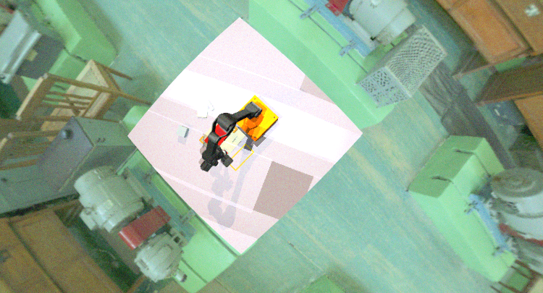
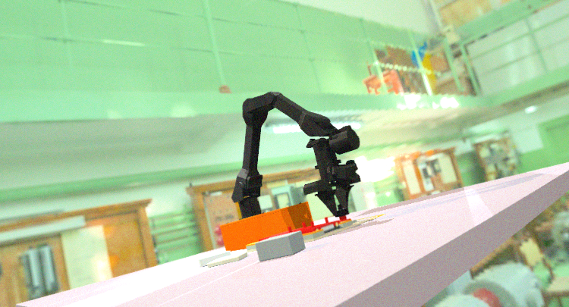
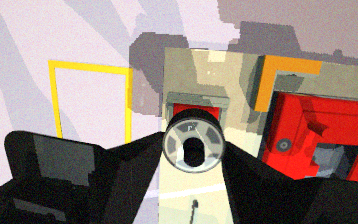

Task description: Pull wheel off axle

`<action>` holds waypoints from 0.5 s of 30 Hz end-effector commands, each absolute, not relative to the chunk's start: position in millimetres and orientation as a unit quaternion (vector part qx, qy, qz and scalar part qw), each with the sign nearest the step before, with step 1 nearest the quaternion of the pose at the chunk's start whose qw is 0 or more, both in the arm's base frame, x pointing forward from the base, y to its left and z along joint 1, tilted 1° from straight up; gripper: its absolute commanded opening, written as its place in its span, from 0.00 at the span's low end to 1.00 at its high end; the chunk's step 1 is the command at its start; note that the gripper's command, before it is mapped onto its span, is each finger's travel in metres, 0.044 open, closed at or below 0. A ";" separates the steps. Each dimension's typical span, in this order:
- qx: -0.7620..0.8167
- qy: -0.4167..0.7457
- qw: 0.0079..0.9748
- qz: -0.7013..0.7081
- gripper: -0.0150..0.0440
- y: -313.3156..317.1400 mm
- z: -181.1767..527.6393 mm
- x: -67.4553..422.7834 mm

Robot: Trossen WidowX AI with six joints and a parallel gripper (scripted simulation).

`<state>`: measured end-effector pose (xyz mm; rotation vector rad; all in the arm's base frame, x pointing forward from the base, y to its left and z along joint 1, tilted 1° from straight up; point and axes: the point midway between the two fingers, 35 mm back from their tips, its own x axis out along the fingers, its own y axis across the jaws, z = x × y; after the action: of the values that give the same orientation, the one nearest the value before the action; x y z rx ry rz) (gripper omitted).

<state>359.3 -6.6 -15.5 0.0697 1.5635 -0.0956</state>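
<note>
In the wrist view a grey spoked wheel (image 3: 193, 145) with a black tyre and dark hub sits on the upright axle over a cream baseplate (image 3: 200, 75). My gripper (image 3: 193, 142) (image 2: 337, 214) (image 1: 217, 163) points straight down, its two black fingers pressed against the wheel's left and right sides, shut on it. The marked area is a yellow outlined rectangle (image 3: 55, 95) (image 1: 242, 163) on the table, just left of the baseplate. A red block (image 3: 320, 125) (image 2: 314, 228) lies on the baseplate to the right of the wheel. The wheel is hidden by the arm in the overhead view.
The arm stands on an orange base box (image 2: 262, 225) (image 1: 266, 119). A grey block (image 2: 280, 245) (image 1: 182, 131) and flat white pieces (image 1: 205, 110) (image 2: 222, 258) lie on the pink table (image 2: 397, 257) (image 1: 235, 56). An orange corner bracket (image 3: 280, 70) sits on the baseplate.
</note>
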 end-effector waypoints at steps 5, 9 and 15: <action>0.032 0.704 0.708 -0.043 0.25 -6.4 -12.4 359.2; 0.032 0.704 0.709 -0.043 0.25 -6.3 -11.1 359.3; 0.031 0.703 0.709 -0.043 0.25 -6.3 -9.1 359.3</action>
<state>358.6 -6.4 -13.0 0.0692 1.5684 -0.0955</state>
